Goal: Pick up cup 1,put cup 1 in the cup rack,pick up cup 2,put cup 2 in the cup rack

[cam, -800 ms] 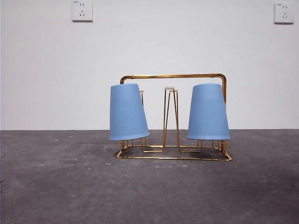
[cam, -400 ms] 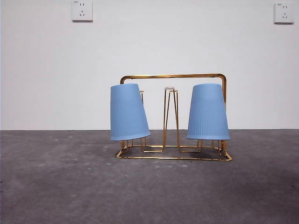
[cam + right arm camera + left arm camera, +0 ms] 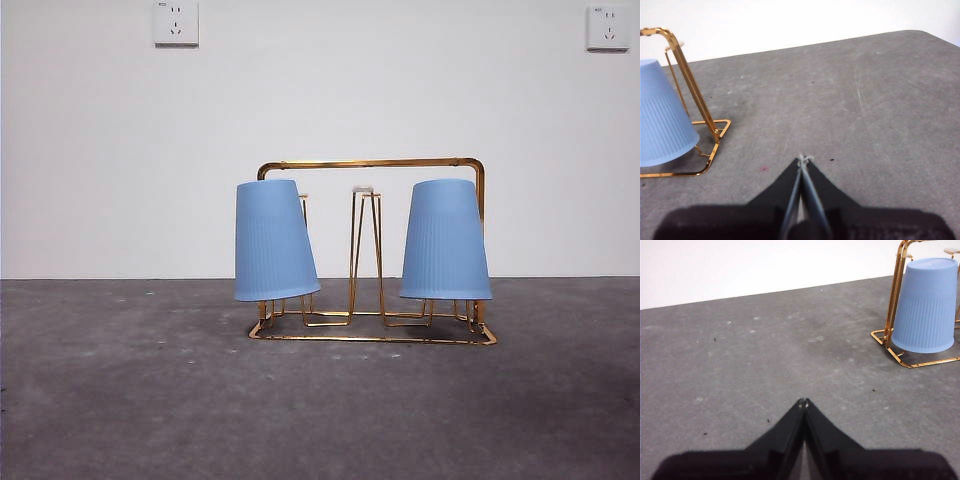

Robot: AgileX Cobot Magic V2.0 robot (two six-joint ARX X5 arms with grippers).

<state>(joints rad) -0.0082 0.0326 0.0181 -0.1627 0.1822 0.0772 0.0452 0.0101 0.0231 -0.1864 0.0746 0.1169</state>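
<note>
I'm seeing the cup rack (image 3: 372, 252) standing mid-table w/ both blue cups hanging upside down on its prongs: cup 1 (image 3: 274, 241) tilted, cup 2 (image 3: 446, 240) straighter. Task's looking done, nothing left. Left gripper (image 3: 803, 402) & right gripper (image 3: 803, 159) are idling, jaws pressed together, empty, well apart from rack. Prongs inside the cups are hidden.

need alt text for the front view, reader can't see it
Two blue cups, one on the left and one on the right, sit upside down on a gold wire cup rack on a grey table. Bare prongs stand between them. Behind is a white wall with two sockets; no arm shows.
</note>
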